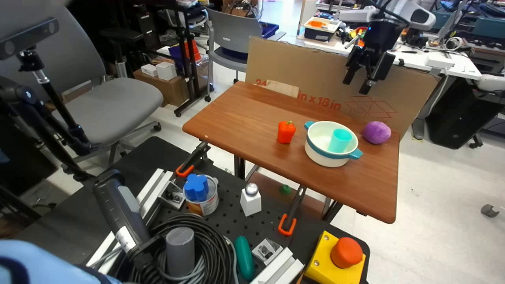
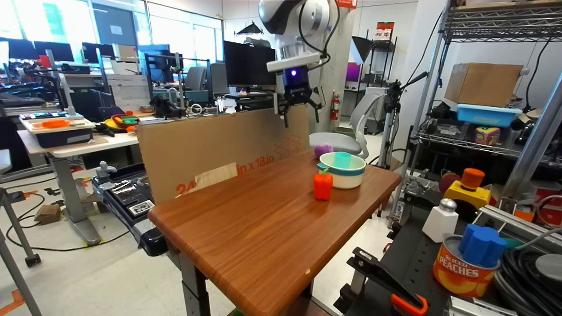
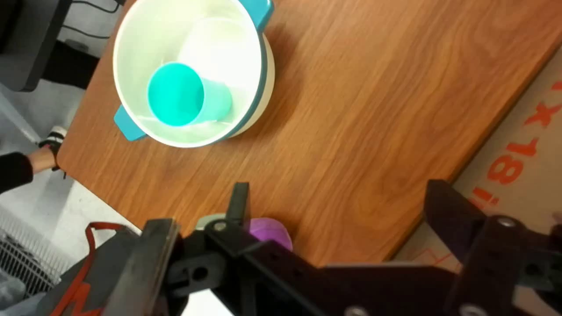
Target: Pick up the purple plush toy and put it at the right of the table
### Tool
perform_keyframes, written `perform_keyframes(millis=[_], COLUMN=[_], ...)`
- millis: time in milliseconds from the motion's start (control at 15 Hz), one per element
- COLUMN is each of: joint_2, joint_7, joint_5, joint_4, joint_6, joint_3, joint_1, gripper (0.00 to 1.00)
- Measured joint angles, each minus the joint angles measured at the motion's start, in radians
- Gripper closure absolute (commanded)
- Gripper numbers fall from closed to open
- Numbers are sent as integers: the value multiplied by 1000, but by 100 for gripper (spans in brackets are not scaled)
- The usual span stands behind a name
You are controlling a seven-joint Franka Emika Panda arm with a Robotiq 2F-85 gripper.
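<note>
- Brown surface (image 1: 240,118), wooden, rounded corners.
- End effector (image 3: 338,188): released, fingers spread, raised above surface level.
- Cream pot (image 1: 324,161) with teal handles.
- Purple plush toy (image 1: 376,132): on the surface, near the pot but apart.
- Turquoise cup (image 1: 339,142), inside the pot.
- Red pepper (image 1: 286,133), stem up, just beside the pot.

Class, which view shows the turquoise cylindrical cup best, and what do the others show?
The wrist view: the turquoise cylindrical cup appears largest there, round top and side unobstructed. Both exterior views show it smaller, inside the round cream pot; in an exterior view only its upper part shows past the pot's near wall.
</note>
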Motion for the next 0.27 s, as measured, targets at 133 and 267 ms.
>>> perform_keyframes(millis=[133, 267], joint_2=[-23, -13], joint_7=[9, 9], joint_5=[-4, -4], joint_4=[-19, -20], joint_6=[0, 1], joint_3=[-1, -1], joint_1=[25, 12], gripper=[0, 0])
